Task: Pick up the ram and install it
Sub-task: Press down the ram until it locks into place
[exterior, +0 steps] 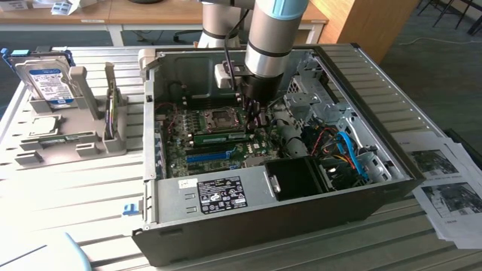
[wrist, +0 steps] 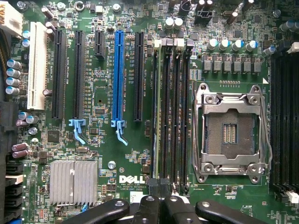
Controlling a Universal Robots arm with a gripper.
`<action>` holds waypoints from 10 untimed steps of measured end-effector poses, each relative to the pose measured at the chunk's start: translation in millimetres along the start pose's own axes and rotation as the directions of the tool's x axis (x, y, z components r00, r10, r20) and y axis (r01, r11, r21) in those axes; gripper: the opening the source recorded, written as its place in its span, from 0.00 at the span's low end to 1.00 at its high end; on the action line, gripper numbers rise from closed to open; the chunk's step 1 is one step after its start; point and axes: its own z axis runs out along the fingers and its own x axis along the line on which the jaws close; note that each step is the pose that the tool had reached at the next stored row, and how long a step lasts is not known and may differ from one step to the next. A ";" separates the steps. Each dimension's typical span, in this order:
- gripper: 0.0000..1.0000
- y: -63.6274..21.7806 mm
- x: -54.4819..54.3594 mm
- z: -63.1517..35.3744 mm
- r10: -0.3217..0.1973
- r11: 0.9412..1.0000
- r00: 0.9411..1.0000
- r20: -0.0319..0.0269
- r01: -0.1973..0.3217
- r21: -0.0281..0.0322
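Observation:
The ram (exterior: 220, 137) is a thin green strip standing in a slot on the motherboard (exterior: 192, 149), just in front of the CPU socket (exterior: 223, 117), inside the open computer case (exterior: 249, 197). In the wrist view the ram (wrist: 155, 112) shows edge-on in the slot nearest the black expansion slots, beside three bare black memory slots (wrist: 175, 112). My gripper (exterior: 254, 121) hangs down inside the case over the end of the ram on the exterior view's right. Its fingers are shut together, and the gripper (wrist: 159, 187) sits right over that end. I cannot tell whether they touch it.
A long blue slot (wrist: 118, 74) and a silver heatsink (wrist: 73, 182) lie beside the memory slots. Cables (exterior: 342, 149) and a drive cage crowd the case on the exterior view's right. A grey rack (exterior: 87, 144) holding a hard drive (exterior: 47, 84) stands on the left; papers (exterior: 444, 180) lie on the right.

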 end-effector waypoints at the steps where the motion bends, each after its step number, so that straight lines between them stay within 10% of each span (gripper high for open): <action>1: 0.09 0.0 0.0 0.1 0.000 1.000 1.000 0.000 0.000 0.000; 10: 0.09 0.0 -0.1 -0.7 0.000 1.000 1.000 0.001 0.000 0.000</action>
